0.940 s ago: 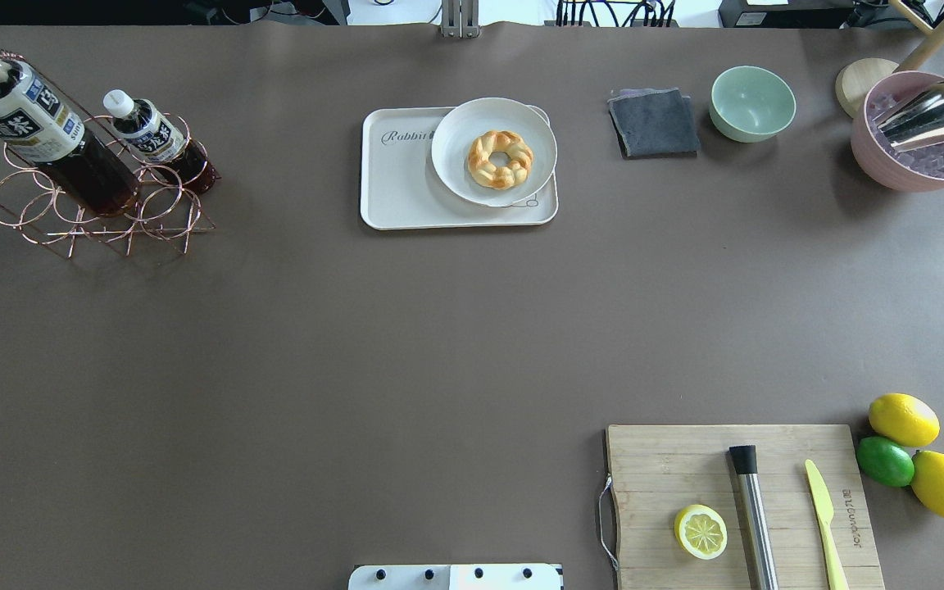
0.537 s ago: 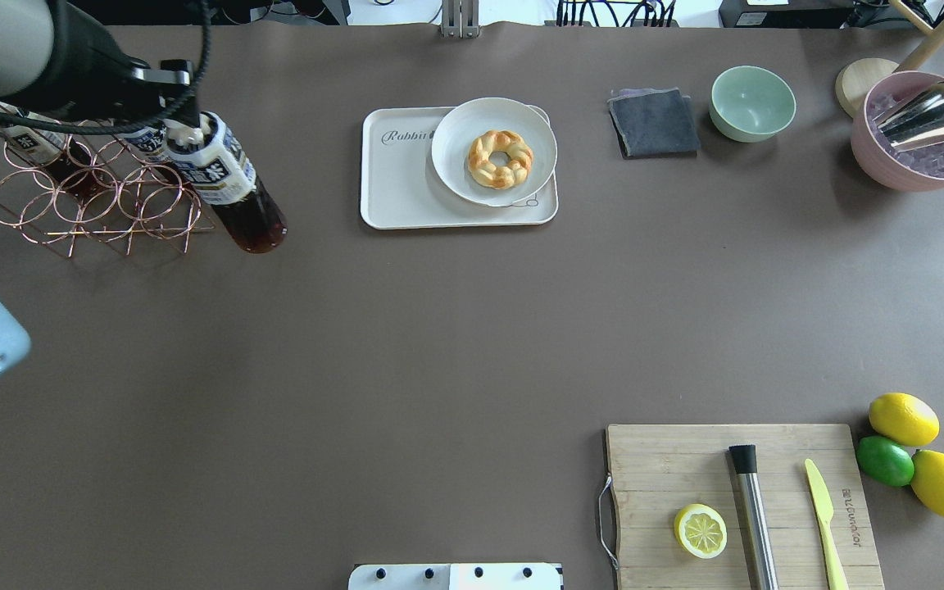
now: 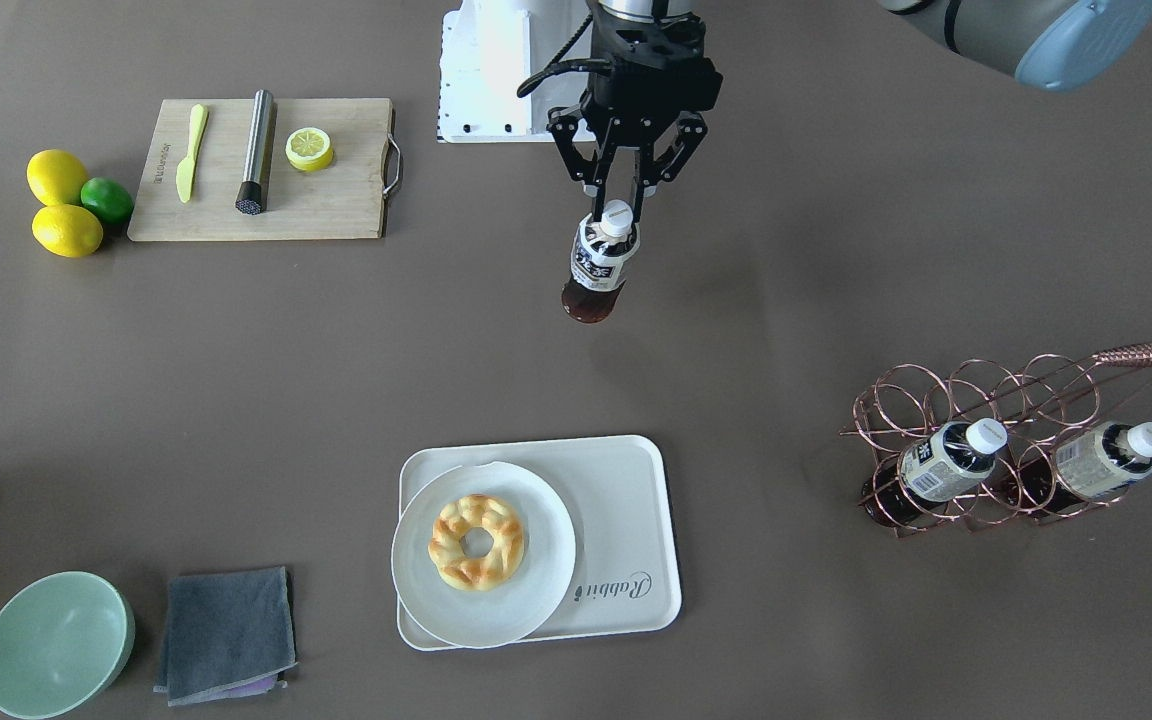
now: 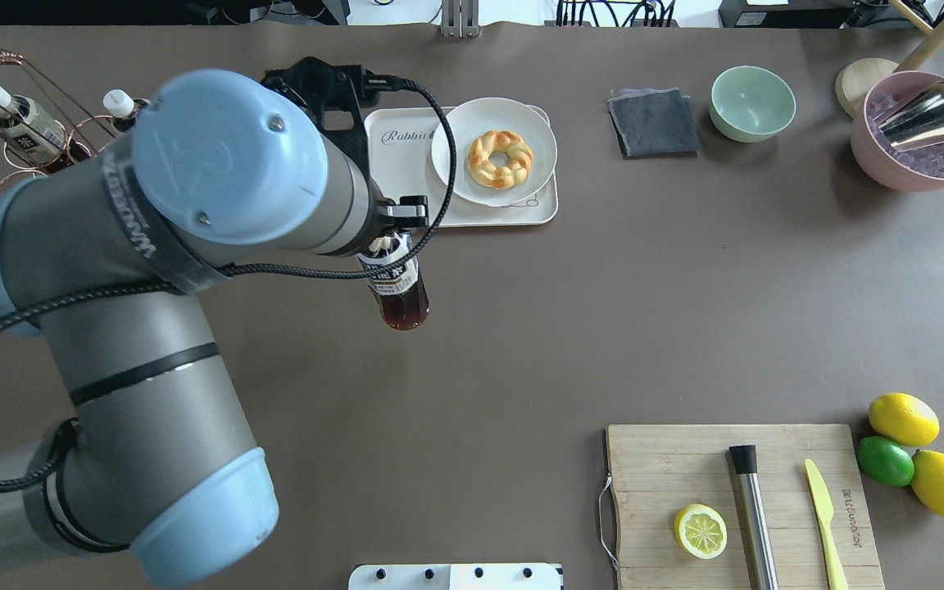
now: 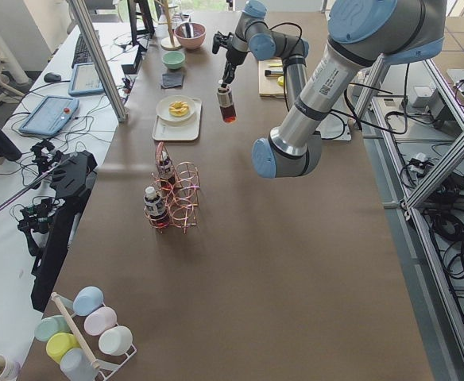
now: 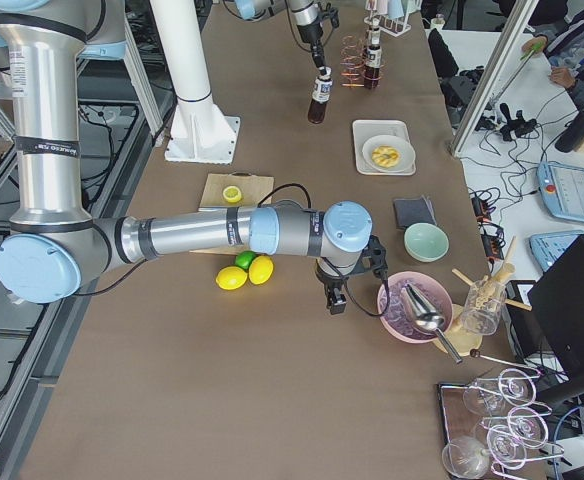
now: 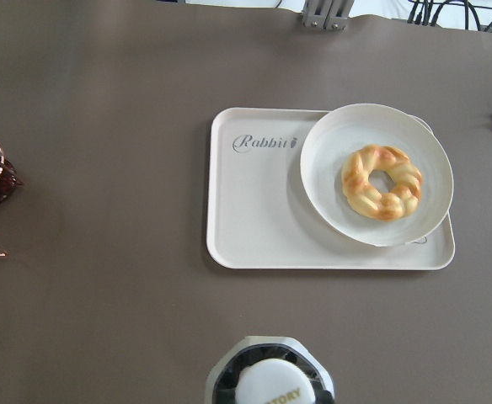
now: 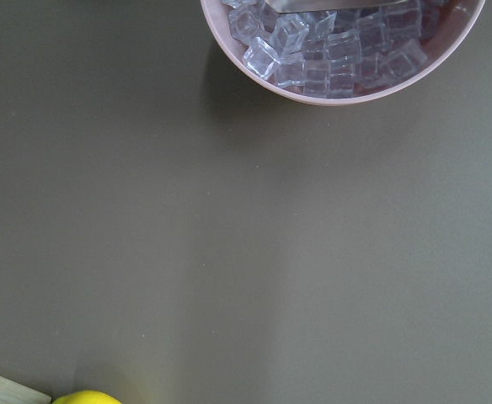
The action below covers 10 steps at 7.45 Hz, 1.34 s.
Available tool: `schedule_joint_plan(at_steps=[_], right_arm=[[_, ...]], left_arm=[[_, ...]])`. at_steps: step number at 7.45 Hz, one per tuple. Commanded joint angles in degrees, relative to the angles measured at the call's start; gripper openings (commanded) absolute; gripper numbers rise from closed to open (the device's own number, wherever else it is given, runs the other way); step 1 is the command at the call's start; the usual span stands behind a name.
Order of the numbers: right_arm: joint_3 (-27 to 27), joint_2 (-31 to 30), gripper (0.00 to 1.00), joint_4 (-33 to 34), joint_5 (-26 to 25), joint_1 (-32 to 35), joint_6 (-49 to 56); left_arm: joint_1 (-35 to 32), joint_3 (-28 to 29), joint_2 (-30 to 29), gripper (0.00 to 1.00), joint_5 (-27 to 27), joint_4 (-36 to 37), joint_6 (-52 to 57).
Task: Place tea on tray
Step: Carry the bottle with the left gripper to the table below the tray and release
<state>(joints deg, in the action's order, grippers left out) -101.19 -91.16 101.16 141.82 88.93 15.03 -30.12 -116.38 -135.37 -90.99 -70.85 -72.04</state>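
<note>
Overhead exterior shows my left gripper (image 3: 617, 207) clamped on the tea (image 4: 402, 299) at its neck. The bottle hangs over bare table at the tray's (image 4: 398, 187) 6 o'clock, having left the wire rack (image 3: 1016, 430) at 9 o'clock. Right gripper's (image 6: 332, 298) jaws: I cannot tell.

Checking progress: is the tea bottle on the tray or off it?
Off it. The left gripper holds the tea bottle in the air over the table, apart from the tray.
</note>
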Motion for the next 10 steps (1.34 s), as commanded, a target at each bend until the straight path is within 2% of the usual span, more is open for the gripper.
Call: schedule_joint_plan(at_steps=[1, 3, 7, 8, 9, 10], right_arm=[[-1.03, 0.1, 1.0, -0.17, -0.05, -1.04, -2.28], [-0.85, -0.42, 1.0, -2.8, 0.04, -1.3, -2.28], [-0.94, -0.34, 1.0, -2.89, -0.05, -1.39, -2.28], [-0.94, -0.08, 1.0, -2.89, -0.05, -1.39, -2.28], [-1.03, 0.1, 1.0, -2.89, -0.05, -1.48, -2.46], [-1.38, 0.89, 1.0, -2.98, 0.04, -1.74, -4.37]], left_arm=[[7.43, 6.05, -4.09, 0.0, 6.69, -0.26, -1.52], [9.37, 6.52, -4.29, 0.0, 9.41, -0.52, -3.27], [10.43, 6.51, -3.58, 0.0, 9.69, -0.87, -3.72], [10.35, 6.51, -3.32, 0.15, 9.69, -1.39, -3.63], [10.34, 6.43, -3.23, 0.58, 9.69, -1.49, -3.63], [10.34, 6.25, -3.23, 0.82, 9.78, -1.49, -3.63]])
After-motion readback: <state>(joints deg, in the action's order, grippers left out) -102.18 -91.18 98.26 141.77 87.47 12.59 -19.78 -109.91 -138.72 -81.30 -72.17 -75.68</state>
